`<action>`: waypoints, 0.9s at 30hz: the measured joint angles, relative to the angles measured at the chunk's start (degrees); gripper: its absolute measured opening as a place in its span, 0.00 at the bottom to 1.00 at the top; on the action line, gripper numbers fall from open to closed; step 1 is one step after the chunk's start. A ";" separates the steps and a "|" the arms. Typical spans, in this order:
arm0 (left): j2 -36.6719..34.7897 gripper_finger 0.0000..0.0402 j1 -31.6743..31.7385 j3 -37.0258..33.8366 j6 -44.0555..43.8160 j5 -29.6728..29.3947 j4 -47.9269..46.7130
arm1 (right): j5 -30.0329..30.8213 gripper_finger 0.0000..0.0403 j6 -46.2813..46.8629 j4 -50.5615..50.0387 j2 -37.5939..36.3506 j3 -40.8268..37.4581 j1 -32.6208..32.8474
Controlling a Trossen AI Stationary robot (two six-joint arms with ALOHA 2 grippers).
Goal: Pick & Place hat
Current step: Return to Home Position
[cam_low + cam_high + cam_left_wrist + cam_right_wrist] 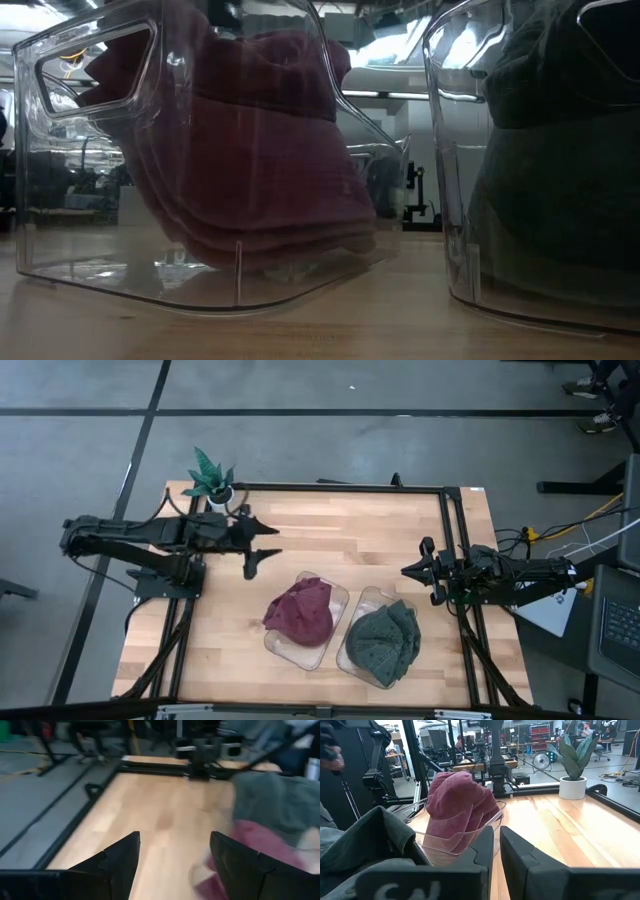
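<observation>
High view: the red caps (300, 612) lie heaped in the left bin (300, 661), a clear tub near the front middle of the worktop (350, 535). The heap's long axis runs slantwise from the bin's far right to its near left; which way the brims point cannot be told. The right bin (362, 598), also clear and just beside the left one, holds the green caps (386, 641). The left gripper (260, 548) hangs over bare wood behind and to the left of the bins, fingers spread and empty. The right gripper (412, 573) sits at the right rail beside the right bin. A potted plant (210, 478) stands at the far left corner.

Low view: dark red cloth lies in stacked folds, leaning against the left bin's wall and rising above its rim. Dark green cloth fills the right bin.

Left wrist view: the fingers (120, 865) are released, with a wide gap over bare wood.

Right wrist view: the fingers are drawn close with only a slit between, grasping nothing. A rounded red crown bulges upward out of the left bin.
</observation>
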 joint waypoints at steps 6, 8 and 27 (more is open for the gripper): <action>-11.36 0.59 5.19 -15.58 -4.45 -0.53 10.67 | 0.01 0.08 0.00 -0.01 -0.01 0.00 -0.01; -14.82 0.59 6.61 -19.82 -5.03 -0.55 14.09 | 0.00 0.08 0.00 -0.01 -0.01 0.00 -0.01; -27.86 0.59 8.20 -46.30 4.18 -5.12 48.12 | 0.00 0.08 0.00 -0.02 0.00 0.00 -0.02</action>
